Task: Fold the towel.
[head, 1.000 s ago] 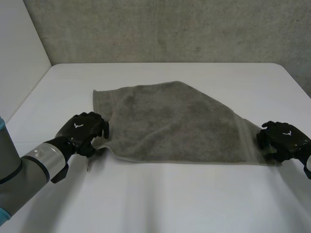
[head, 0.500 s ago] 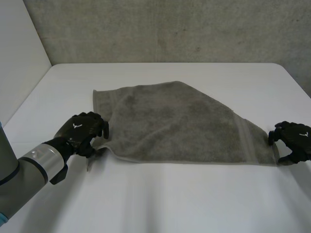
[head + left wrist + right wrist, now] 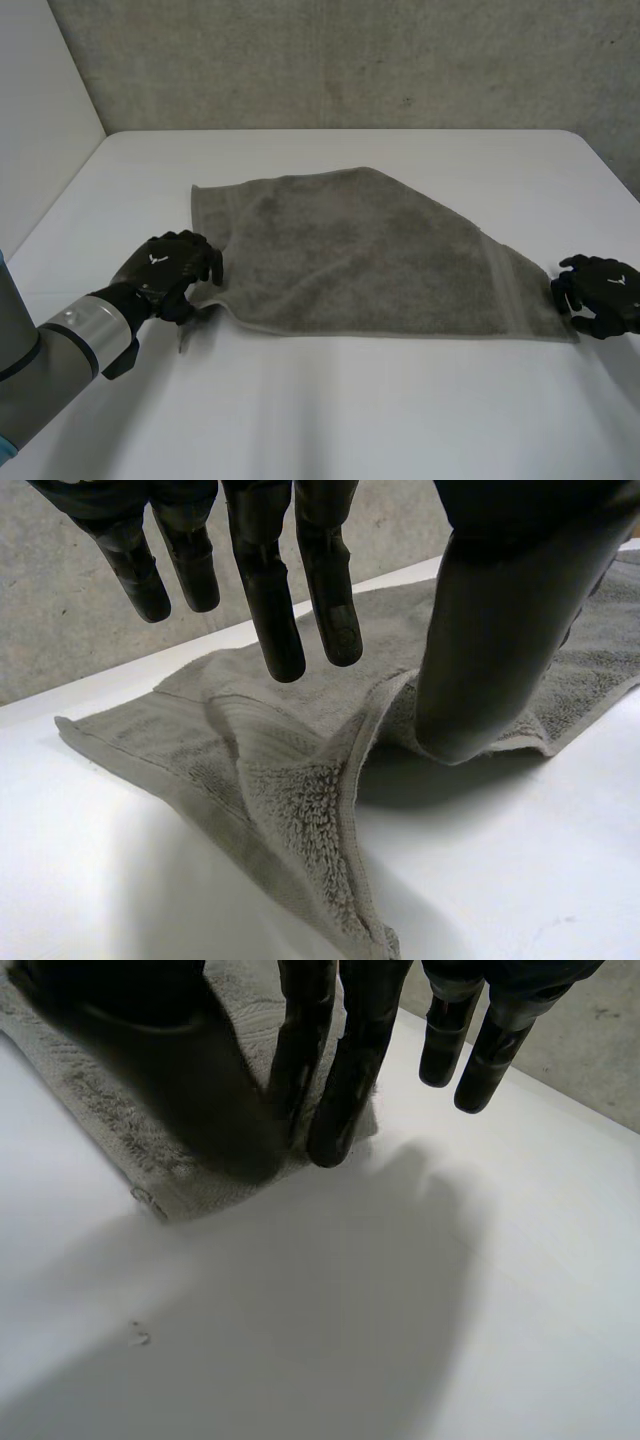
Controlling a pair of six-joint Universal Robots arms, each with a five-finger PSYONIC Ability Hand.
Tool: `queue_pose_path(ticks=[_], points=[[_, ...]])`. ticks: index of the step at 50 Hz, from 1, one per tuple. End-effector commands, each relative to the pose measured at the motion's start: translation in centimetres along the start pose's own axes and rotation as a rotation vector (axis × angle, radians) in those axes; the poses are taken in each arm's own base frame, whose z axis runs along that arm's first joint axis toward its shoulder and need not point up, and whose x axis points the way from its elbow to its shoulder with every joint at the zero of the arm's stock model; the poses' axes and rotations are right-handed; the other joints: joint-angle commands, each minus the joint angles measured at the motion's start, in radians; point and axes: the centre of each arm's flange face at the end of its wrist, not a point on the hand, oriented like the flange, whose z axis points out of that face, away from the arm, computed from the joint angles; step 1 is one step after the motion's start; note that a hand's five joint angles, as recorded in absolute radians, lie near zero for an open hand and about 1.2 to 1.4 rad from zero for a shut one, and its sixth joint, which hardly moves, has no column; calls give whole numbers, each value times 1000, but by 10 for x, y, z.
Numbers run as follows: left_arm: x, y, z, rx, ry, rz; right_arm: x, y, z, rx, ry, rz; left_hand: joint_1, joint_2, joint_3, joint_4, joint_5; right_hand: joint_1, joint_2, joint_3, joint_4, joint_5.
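Observation:
A grey towel (image 3: 370, 250) lies spread on the white table (image 3: 350, 420), one side slanting. My left hand (image 3: 165, 270) rests at its near left corner. There the cloth (image 3: 290, 770) rises in a ridge against the thumb (image 3: 490, 630), while the straight fingers (image 3: 270, 590) hang apart above it, so this hand is open. My right hand (image 3: 605, 295) sits at the towel's near right corner. Two of its fingers (image 3: 350, 1080) and the thumb are at the corner's edge (image 3: 170, 1185), still apart; the other fingers stay off the cloth.
A grey wall (image 3: 350, 60) stands behind the table's far edge. Bare white tabletop lies in front of the towel and beyond both hands. The table's right edge is close to my right hand.
My right hand slid a little outward to the very corner of the towel, and its fingers closed partway toward the thumb. The left hand and the towel kept still.

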Motion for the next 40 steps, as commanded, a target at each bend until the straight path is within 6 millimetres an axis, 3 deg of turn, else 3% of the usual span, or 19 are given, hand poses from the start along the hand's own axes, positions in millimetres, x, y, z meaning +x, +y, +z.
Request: queue_pose_path(ticks=[1, 6, 8, 15, 31, 40], points=[[0, 0, 0, 1, -1, 0, -4, -3, 3, 9, -16, -4, -28, -29, -43, -50, -9, 191, 197, -7, -60, 197], [0, 0, 0, 1, -1, 0, -12, -7, 5, 9, -41, -9, -28, -29, -43, -50, -9, 124, 129, -7, -60, 129], [0, 0, 0, 0, -1, 0, -13, -8, 4, 5, -47, 2, -28, -29, -43, -50, -9, -346, -341, -7, -60, -340], [0, 1, -1, -3, -2, -3, -11, -13, -4, -2, -43, 26, -28, -29, -43, -50, -9, -636, -631, -7, -60, -630], [1, 2, -2, -5, 0, -5, 6, -13, -13, 13, -27, 31, -28, -29, -43, -50, -9, -730, -725, -7, -60, -725], [1, 3, -1, -9, 2, -6, 2, -6, -14, -17, -58, 34, -28, -29, -43, -50, -9, -725, -719, -7, -60, -719]])
